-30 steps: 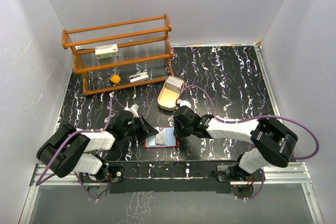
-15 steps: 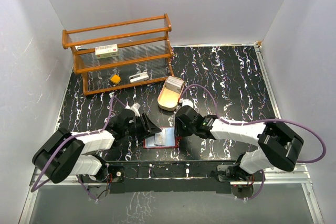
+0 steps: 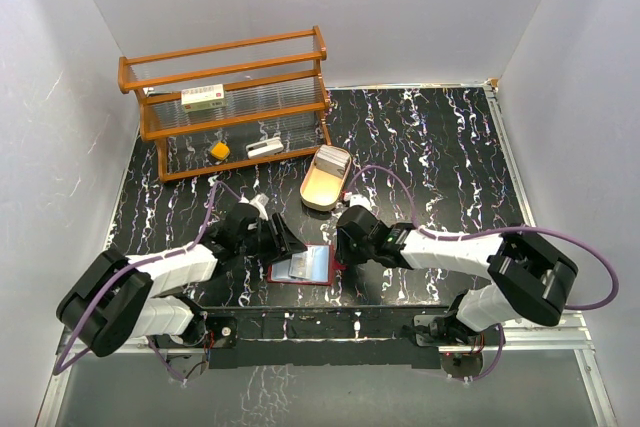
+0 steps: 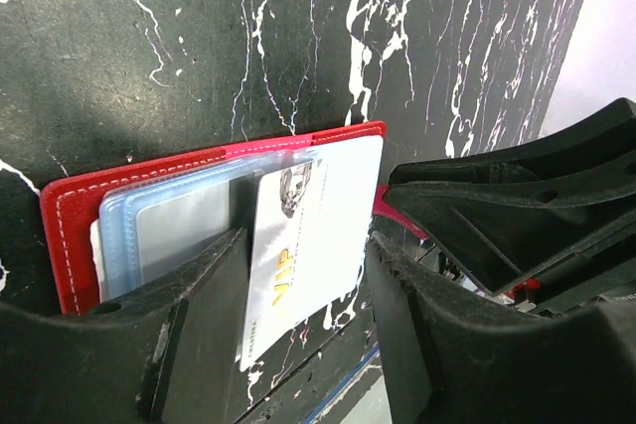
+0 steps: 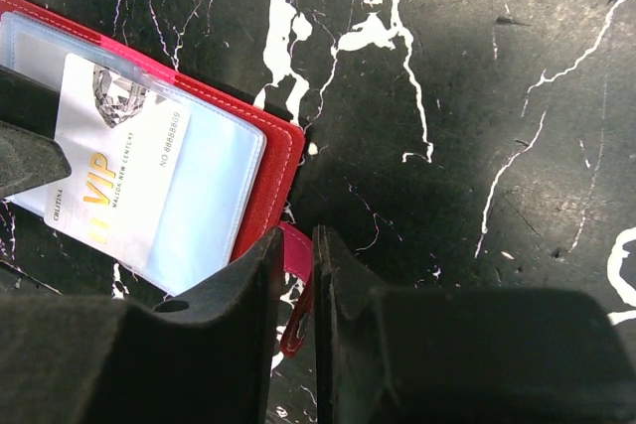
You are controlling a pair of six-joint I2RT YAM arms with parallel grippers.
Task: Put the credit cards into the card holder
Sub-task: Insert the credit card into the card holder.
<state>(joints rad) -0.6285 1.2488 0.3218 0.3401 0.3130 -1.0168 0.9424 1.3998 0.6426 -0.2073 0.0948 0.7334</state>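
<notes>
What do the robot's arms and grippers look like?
Both the left arm and right arm have white tube-shaped links between bulky black joints. A purple cable loops along each. The left gripper and right gripper have two thick matte black fingers.

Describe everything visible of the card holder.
The card holder is a red, white-stitched leather-like wallet lying open and flat on the black marbled table, clear plastic sleeves up. A white VIP card sits partly in a sleeve, overhanging the edge. The open left gripper straddles the card; the right gripper is slightly open around its pink snap tab.
</notes>
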